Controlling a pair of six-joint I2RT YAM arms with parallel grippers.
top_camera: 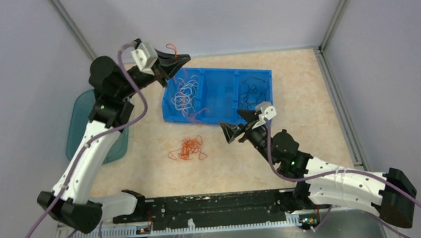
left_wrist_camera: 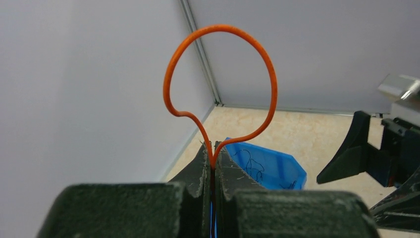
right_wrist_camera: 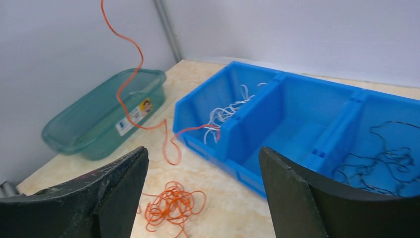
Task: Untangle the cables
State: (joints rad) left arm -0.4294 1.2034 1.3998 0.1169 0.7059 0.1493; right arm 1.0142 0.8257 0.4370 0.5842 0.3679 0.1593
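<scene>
My left gripper [top_camera: 179,60] is shut on one red-orange cable, held high above the blue bin's [top_camera: 227,115] left end. In the left wrist view the cable [left_wrist_camera: 171,74] loops up out of the closed jaws [left_wrist_camera: 214,148]. The rest of the strand [right_wrist_camera: 130,42] hangs down to the bin's near-left corner. A red-orange tangle [top_camera: 188,148] lies on the table before the bin, and shows in the right wrist view [right_wrist_camera: 171,206]. White cables [top_camera: 187,92] fill the left compartment, black cables [top_camera: 254,91] the right. My right gripper [top_camera: 236,124] is open and empty, well above the table beside the bin's front; it also shows in its own view [right_wrist_camera: 203,151].
A teal tub [top_camera: 94,127] stands left of the bin, under my left arm, and shows in the right wrist view [right_wrist_camera: 99,119]. The bin's middle compartment [right_wrist_camera: 292,124] holds nothing. Grey walls close in the table at back and sides.
</scene>
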